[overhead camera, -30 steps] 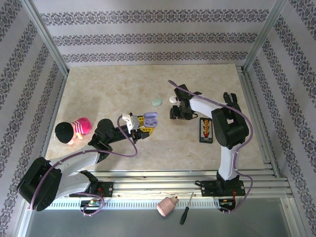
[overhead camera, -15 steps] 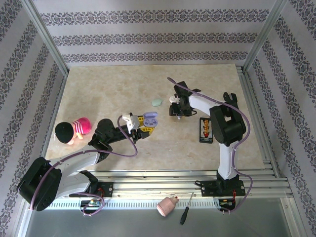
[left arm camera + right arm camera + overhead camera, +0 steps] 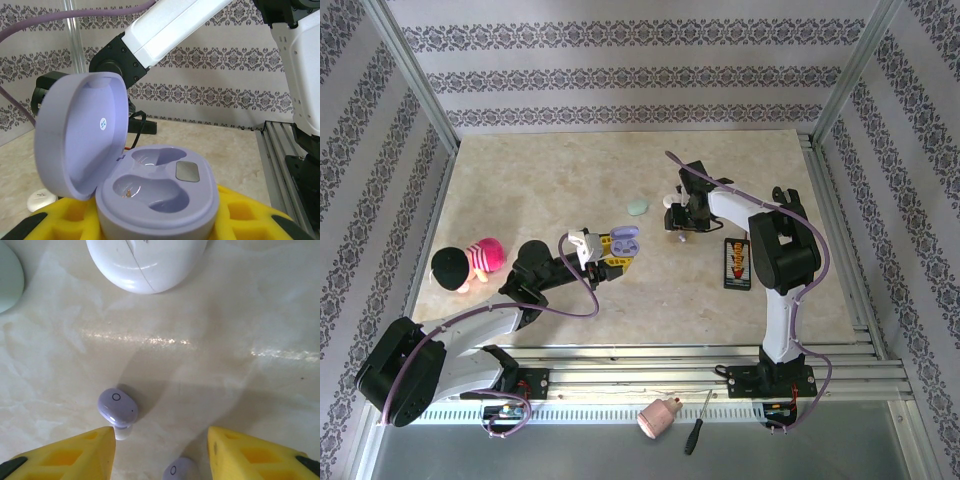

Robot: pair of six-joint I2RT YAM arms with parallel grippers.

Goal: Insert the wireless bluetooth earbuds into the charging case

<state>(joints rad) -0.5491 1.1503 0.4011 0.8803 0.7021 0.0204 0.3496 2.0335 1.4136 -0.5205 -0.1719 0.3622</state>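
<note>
My left gripper [image 3: 159, 222] is shut on the lilac charging case [image 3: 157, 192], its yellow fingers [image 3: 247, 215] flanking the base. The case lid [image 3: 80, 132] stands open and both wells are empty. From above, the case [image 3: 625, 238] sits near the table's middle. My right gripper [image 3: 160, 440] is open and points down at the table. Two lilac earbuds lie under it: one [image 3: 118, 407] close by the left finger [image 3: 75, 455], one [image 3: 180, 471] between the fingers at the bottom edge. Seen from above, the right gripper [image 3: 678, 222] hangs right of the case.
A white closed case [image 3: 145, 262] and a mint case [image 3: 7, 277] lie just beyond the earbuds, seen from above as white [image 3: 671, 201] and mint [image 3: 637, 207]. A pink doll [image 3: 470, 262] sits left, a black card [image 3: 737, 263] right. A chuck [image 3: 660, 417] and screwdriver [image 3: 697, 425] lie off the front.
My right gripper has shifted slightly toward the far side above the earbuds and its jaws have narrowed a little. The left arm and the case have not moved.
</note>
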